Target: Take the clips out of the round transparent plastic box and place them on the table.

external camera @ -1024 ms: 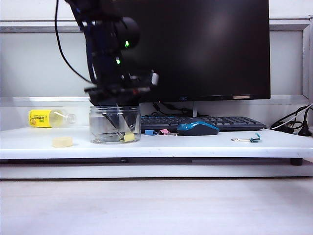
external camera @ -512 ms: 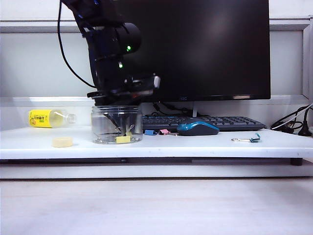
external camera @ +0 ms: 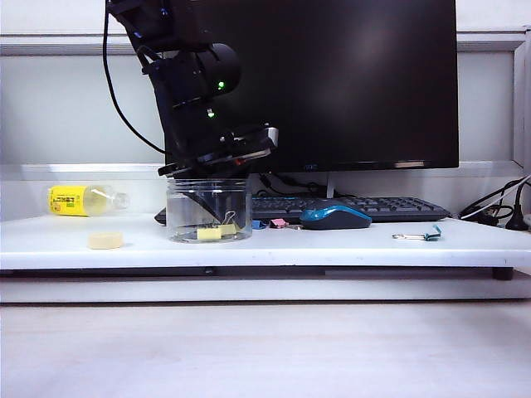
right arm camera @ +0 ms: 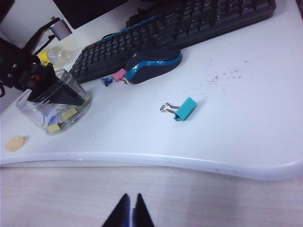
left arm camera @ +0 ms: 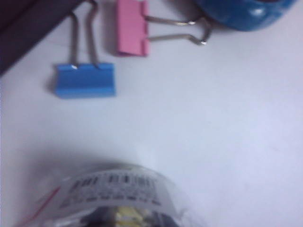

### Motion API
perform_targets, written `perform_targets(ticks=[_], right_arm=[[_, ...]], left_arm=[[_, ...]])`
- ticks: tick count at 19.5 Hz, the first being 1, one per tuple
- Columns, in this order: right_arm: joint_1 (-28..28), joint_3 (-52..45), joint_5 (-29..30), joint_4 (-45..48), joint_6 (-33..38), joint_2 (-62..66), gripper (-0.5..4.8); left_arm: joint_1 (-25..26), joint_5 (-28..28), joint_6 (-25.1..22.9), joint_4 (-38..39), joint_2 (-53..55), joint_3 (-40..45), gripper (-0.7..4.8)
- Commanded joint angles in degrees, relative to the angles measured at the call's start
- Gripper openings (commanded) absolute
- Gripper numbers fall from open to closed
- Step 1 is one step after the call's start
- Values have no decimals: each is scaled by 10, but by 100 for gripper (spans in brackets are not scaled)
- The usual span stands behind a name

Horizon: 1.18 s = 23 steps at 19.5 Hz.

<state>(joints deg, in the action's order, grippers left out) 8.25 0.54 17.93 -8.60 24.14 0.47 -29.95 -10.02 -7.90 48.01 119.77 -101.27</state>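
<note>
The round transparent plastic box (external camera: 209, 211) stands on the table (external camera: 332, 247) left of the middle. Yellow clips (external camera: 209, 234) lie on its bottom, one with its wire handles up (external camera: 227, 222). My left gripper (external camera: 211, 214) reaches down into the box from above. In the left wrist view the box's white label (left arm camera: 113, 187) blurs the fingers, and a yellow clip (left arm camera: 129, 216) shows between dark shapes. I cannot make out a grip. My right gripper (right arm camera: 131, 208) hangs shut over the lower desk top before the table edge, holding nothing. The right wrist view shows the box (right arm camera: 52, 106) and its clips (right arm camera: 70, 113).
Blue (left arm camera: 85, 80) and pink (left arm camera: 131, 28) binder clips lie just to the right of the box and a little behind it, beside a blue mouse (external camera: 335, 217) and keyboard (external camera: 365, 206). A teal clip (external camera: 430, 235) lies to the right. A yellow-labelled bottle (external camera: 83, 200) and a pale disc (external camera: 106, 240) sit to the left.
The box has slid a little to the right with my left gripper inside it. The left arm leans more to the right. The clips inside have shifted. My right gripper has not moved.
</note>
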Motion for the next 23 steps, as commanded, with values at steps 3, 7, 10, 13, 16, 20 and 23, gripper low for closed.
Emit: perform_targets(ticks=[3, 7, 10, 13, 16, 20, 23], right_arm=[[0, 0, -2, -2, -2, 0, 22], [0, 0, 0, -2, -2, 0, 22], [0, 0, 0, -2, -2, 0, 22], [0, 0, 1, -2, -2, 0, 22], [0, 0, 1, -2, -2, 0, 22], [0, 0, 1, -2, -2, 0, 22], [0, 0, 1, -2, -2, 0, 22]], left_arm=[[-2, 5, -4, 36, -42, 5, 114], [-2, 37, -7, 39, -70, 1, 114], [-2, 36, -6, 55, -70, 1, 117], [-2, 38, 15, 59, -70, 1, 185], [-2, 38, 38, 57, -70, 1, 186], [-2, 38, 68, 40, -67, 1, 183], [-2, 37, 75, 43, -55, 1, 183]])
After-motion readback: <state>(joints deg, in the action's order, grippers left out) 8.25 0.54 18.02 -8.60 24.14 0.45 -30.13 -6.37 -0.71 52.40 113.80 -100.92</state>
